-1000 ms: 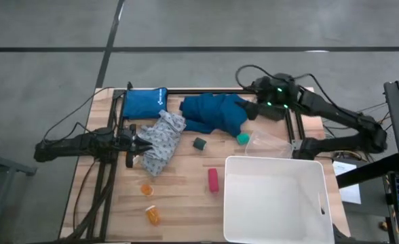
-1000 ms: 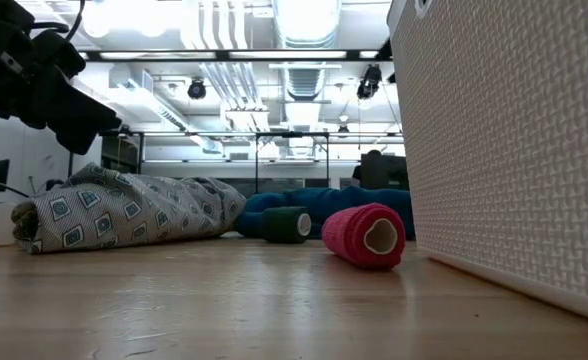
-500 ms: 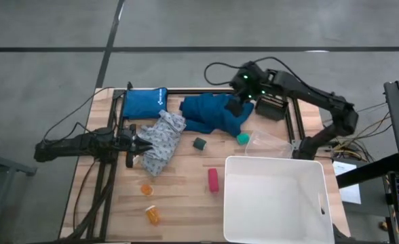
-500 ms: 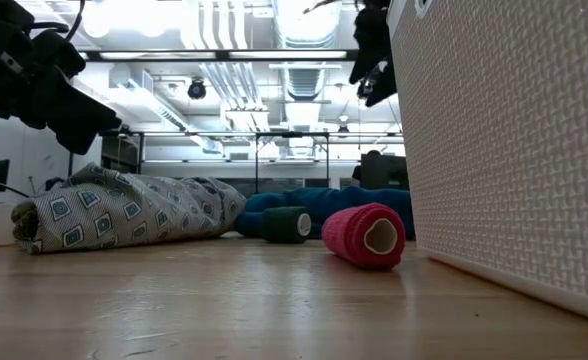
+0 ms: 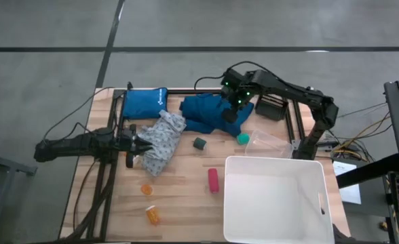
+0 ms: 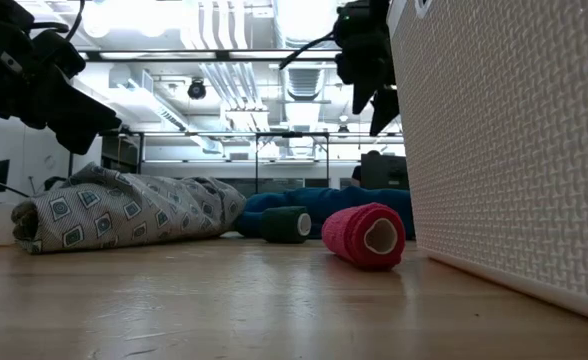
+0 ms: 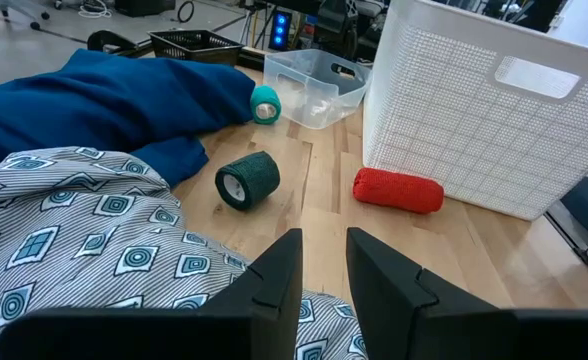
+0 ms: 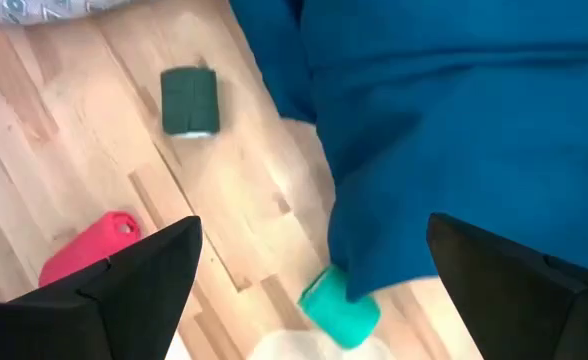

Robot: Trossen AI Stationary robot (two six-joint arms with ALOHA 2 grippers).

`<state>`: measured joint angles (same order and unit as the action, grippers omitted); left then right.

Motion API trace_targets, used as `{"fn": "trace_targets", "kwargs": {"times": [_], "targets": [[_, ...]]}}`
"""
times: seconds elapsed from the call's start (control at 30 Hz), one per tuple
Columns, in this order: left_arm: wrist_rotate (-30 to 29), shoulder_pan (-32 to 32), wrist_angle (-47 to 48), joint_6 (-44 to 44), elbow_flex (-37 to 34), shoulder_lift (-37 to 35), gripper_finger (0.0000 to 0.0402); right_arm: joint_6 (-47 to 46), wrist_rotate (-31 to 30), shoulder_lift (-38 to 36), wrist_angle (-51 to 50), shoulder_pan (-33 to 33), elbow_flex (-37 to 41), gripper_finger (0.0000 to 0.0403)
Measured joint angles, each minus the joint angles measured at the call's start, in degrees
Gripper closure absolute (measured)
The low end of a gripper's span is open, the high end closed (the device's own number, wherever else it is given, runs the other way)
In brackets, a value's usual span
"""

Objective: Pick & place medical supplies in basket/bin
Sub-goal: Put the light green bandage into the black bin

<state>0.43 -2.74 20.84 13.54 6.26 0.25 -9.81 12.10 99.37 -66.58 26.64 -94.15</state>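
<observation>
1. White plastic tub (image 5: 275, 198), big and rounded at the corners, sitting at the near right of the wooden table (image 5: 179, 203); looks bare inside from above, with its dimpled wall filling the right of the low view.
2. Clear little container (image 5: 267, 144) just beyond the tub's far edge; contents hard to make out.
3. Dark teal garment (image 5: 213, 112) heaped at the far middle of the table, rumpled, one fold trailing toward the clear container.
4. Pale grey-blue garment (image 5: 160, 144) with a square-and-stripe print, bunched left of the teal one and touching its edge.
5. Dark green roll (image 5: 199, 143) on bare wood between the two garments; lighter teal roll (image 5: 243, 138) tucked at the teal garment's edge beside the clear container.
6. Pink-red cylinder (image 5: 213, 179) lying on its side just left of the tub, hollow end facing the low camera.
7. Two orange pill bottles: one (image 5: 146, 189) near the patterned cloth's lower end, another (image 5: 153, 215) closer to the table's near edge.
8. Blue pouch (image 5: 144, 103) at the far left corner, flat.
9. Right gripper (image 5: 232, 112) hanging over the teal garment, fingers spread wide, nothing between them.
10. Left gripper (image 5: 142, 144) well above the table over the patterned cloth's left edge, fingers nearly together with a narrow gap; cannot tell whether any cloth is pinched.
</observation>
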Motion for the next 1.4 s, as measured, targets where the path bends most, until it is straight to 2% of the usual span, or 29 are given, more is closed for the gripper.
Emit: {"fn": "trace_targets", "kwargs": {"times": [0.17, 0.23, 0.43, 0.77, 0.87, 1.1, 1.23, 1.4], "targets": [[0.00, 0.02, 0.00, 0.00, 0.00, 0.00, 0.0314, -6.99, -0.46, -1.48, -0.88, -1.35, 0.75, 0.0019], [0.00, 0.00, 0.00, 0.00, -0.02, 0.00, 0.0314, -5.56, -3.13, -1.94, -1.65, -2.03, 1.06, 0.0019], [0.01, 0.00, 0.00, 0.00, -0.02, 0.00, 0.0314, 10.43, -12.53, -4.09, -6.46, -4.80, 1.58, 0.0019], [0.01, 0.01, 0.00, 0.00, -0.02, 0.00, 0.0314, 42.30, -12.17, -5.94, -8.22, -5.04, 2.08, 0.0019], [0.00, 0.02, 0.00, 0.00, -0.02, 0.00, 0.0314, 47.62, -12.09, -5.88, -8.28, -5.06, 2.47, 0.0019], [0.00, 0.00, 0.00, 0.00, -0.02, 0.00, 0.0314, 48.45, -10.85, -5.52, -8.01, -5.04, 4.09, 0.0019], [0.00, 0.01, 0.00, 0.00, -0.04, 0.00, 0.0314, 46.04, -10.16, -5.50, -7.33, -5.03, 6.56, 0.0019], [0.00, 0.00, 0.00, 0.00, -0.04, 0.00, 0.0314, 48.25, -9.94, -5.58, -7.02, -5.01, 10.76, 0.0019]]}}
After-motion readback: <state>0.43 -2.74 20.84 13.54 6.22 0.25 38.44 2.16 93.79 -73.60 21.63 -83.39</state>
